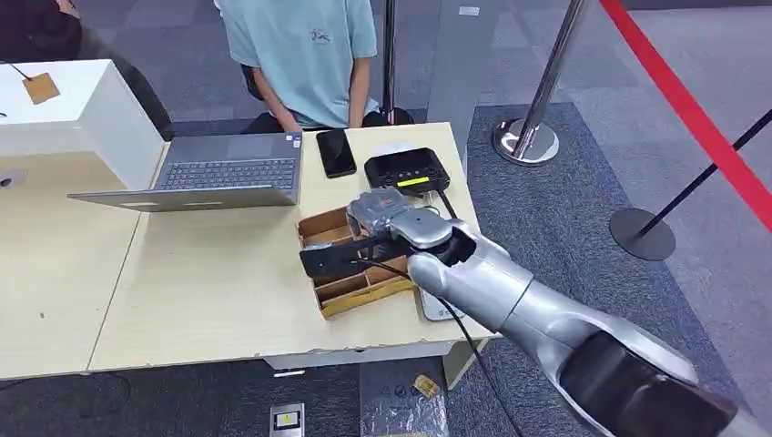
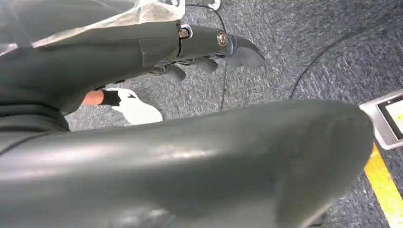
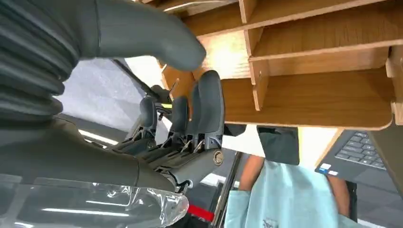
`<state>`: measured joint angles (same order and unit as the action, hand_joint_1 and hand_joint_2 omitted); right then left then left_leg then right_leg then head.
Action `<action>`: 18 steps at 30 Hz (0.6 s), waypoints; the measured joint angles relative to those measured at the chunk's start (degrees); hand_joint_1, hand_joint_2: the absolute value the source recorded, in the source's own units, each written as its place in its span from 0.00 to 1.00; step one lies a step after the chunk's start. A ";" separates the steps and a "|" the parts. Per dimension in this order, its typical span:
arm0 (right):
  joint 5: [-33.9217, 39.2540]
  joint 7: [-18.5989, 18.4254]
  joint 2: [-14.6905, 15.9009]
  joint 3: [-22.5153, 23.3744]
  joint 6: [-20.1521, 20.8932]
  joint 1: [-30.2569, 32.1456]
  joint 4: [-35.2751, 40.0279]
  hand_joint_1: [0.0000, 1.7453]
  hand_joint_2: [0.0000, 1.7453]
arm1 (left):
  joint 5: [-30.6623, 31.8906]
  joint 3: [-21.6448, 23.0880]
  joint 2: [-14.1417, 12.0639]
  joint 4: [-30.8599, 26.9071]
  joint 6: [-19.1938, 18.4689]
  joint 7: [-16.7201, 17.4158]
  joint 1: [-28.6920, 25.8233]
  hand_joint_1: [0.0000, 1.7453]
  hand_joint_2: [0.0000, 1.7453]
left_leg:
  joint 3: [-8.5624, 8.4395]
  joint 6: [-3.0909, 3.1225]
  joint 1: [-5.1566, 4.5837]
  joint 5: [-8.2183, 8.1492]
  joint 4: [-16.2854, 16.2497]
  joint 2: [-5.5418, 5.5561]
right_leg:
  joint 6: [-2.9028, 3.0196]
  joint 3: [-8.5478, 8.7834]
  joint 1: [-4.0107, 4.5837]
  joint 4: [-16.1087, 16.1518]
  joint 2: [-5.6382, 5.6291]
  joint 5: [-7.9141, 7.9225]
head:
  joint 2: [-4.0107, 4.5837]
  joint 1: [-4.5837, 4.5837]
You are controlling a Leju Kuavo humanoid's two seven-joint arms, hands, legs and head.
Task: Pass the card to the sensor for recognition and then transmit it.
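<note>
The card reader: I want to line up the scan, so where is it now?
In the head view the black card reader sits at the table's far right, beside the phone, just beyond the wooden tray under the right hand.

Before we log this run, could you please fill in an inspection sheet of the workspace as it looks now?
Surface: light wooden table, another table butted against its left side.
Job's things: wooden card tray with dividers near the right edge; black sensor behind it; no card seen.
Clutter: open laptop, black phone, white box.
Hands: right hand over the tray, fingers apart, holding nothing; left hand hangs above the carpet, fingers curled.
Cables: black cable along the right arm.
Surroundings: seated person behind the table, stanchions, red belt, grey carpet.
</note>
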<state>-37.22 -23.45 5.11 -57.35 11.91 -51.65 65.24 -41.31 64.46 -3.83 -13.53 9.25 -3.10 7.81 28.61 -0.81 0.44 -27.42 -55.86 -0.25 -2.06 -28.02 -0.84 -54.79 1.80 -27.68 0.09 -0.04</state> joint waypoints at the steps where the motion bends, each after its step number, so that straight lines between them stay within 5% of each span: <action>1: 0.00 0.00 0.00 0.00 -0.07 -0.06 0.00 0.56 1.00 | 0.00 0.00 0.00 0.00 0.00 0.02 0.00 0.00 0.00 | 0.00 0.00 0.00 0.00 0.00 0.00 | 0.00 -0.01 0.00 0.00 0.00 0.00 | 0.00 0.00; 3: 0.09 0.00 0.00 -0.07 -0.20 -0.15 0.00 0.45 1.00 | 0.00 0.00 0.02 0.00 0.00 0.17 -0.01 0.00 0.00 | -0.01 0.00 0.00 0.00 0.00 0.00 | 0.00 0.00 0.00 0.00 0.00 0.00 | 0.00 0.00; 9: 0.50 0.00 0.04 -0.13 -0.28 -0.05 0.02 0.41 1.00 | -0.17 0.00 0.02 0.00 0.04 0.20 -0.04 0.00 0.00 | 0.00 0.00 0.00 0.00 0.00 0.00 | 0.00 -0.01 0.00 0.00 0.00 0.00 | 0.00 0.00; 12: 0.83 0.00 0.09 -0.15 -0.24 0.48 0.09 0.51 1.00 | -0.28 0.00 0.02 0.00 0.11 0.20 -0.15 0.00 0.00 | -0.01 0.00 0.00 0.00 0.00 0.00 | 0.00 -0.01 0.00 0.00 0.00 0.00 | 0.00 0.00; 18: 1.31 -0.48 0.59 -0.15 -0.04 2.19 0.61 0.53 1.00 | -0.44 0.00 0.02 0.00 0.28 0.20 -0.47 0.00 0.00 | 0.00 0.00 0.00 0.00 0.00 0.00 | 0.00 -0.02 0.00 0.01 0.00 0.00 | 0.00 0.00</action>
<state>-35.91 -23.93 5.70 -57.51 11.87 -49.46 65.86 -41.75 64.46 -3.80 -13.53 9.53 -2.91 7.34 28.61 -0.81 0.44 -27.42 -55.86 -0.25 -2.06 -28.03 -0.84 -54.78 1.80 -27.69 0.09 -0.04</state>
